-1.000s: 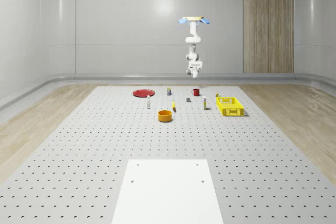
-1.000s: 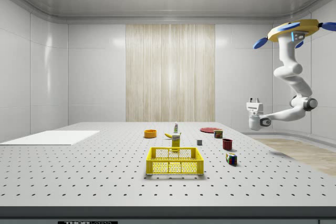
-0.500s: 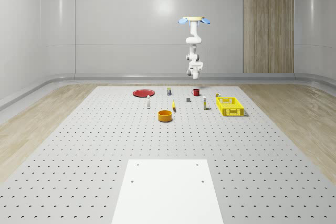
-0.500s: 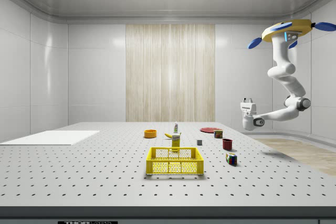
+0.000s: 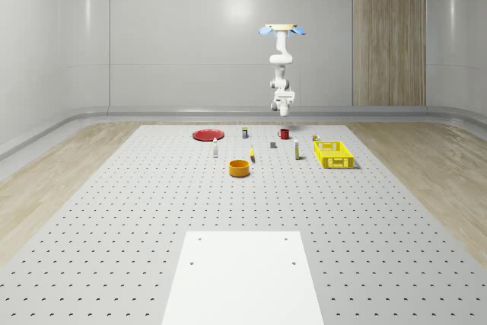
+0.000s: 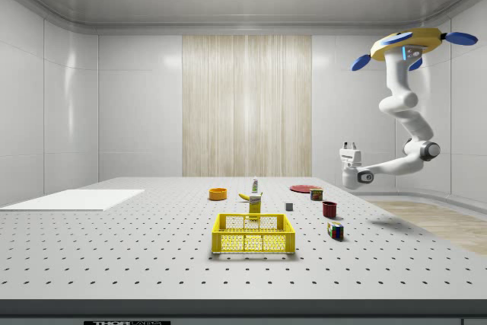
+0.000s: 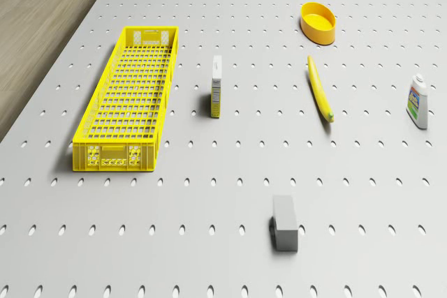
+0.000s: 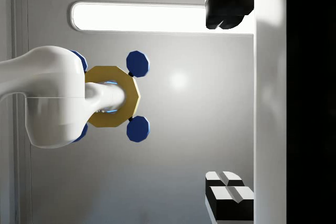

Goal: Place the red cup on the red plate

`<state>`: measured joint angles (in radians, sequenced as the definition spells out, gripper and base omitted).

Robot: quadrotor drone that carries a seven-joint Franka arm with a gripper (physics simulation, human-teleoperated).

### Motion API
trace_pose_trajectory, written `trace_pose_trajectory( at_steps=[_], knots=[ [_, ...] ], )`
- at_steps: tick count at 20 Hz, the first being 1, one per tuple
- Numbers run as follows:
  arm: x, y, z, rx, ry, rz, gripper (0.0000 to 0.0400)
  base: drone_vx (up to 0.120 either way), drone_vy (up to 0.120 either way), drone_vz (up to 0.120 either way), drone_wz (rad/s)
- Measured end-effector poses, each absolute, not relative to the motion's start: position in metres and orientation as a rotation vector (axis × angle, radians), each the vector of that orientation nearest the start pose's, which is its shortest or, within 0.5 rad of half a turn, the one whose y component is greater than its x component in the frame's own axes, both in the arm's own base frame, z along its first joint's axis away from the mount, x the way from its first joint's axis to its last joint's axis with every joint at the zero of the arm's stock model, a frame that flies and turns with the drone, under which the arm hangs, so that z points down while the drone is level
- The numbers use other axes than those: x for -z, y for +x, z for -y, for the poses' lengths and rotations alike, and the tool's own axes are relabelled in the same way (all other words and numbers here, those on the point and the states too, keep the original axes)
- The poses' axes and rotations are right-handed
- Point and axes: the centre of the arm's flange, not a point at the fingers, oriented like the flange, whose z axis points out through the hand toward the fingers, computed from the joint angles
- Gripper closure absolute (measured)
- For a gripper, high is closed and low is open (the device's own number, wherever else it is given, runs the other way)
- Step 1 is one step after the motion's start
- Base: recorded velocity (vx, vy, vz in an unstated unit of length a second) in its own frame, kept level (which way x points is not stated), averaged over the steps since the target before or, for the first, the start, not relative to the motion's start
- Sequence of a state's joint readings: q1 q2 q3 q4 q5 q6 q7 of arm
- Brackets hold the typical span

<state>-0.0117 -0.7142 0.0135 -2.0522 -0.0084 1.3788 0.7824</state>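
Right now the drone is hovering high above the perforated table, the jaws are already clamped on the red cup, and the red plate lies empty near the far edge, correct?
Not quite: the jaws hold nothing. In the side view the gripper hangs in the air, pointing upward, while the small red cup stands on the grey perforated table below it. The rest holds: the drone hovers high, and the flat red plate lies empty.

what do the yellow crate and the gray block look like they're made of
The yellow crate looks like molded plastic: thin lattice walls and floor, even matte color. The gray block is plain matte gray with sharp edges; plastic or painted metal, hard to tell.
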Motion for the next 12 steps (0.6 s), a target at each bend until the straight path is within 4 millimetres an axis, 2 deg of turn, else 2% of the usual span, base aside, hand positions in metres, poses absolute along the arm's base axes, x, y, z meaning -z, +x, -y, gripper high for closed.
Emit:
trace_pose_trajectory(
  at_steps=[2,3,9,12],
  knots=[
    [-0.691,0.302,-0.002,0.076,-2.907,-1.204,0.0,0.1,0.0,0.0,0.0],
    [-0.691,0.302,-0.003,0.08,-2.91,-1.206,0.0,0.0,0.0,0.0,0.0],
    [-0.691,0.302,-0.008,0.118,-2.95,-1.223,0.0,0.12,0.0,0.0,0.0],
    [-0.69,0.301,-0.013,0.155,-2.992,-1.241,0.0,0.0,0.0,0.0,0.0]
  ],
)
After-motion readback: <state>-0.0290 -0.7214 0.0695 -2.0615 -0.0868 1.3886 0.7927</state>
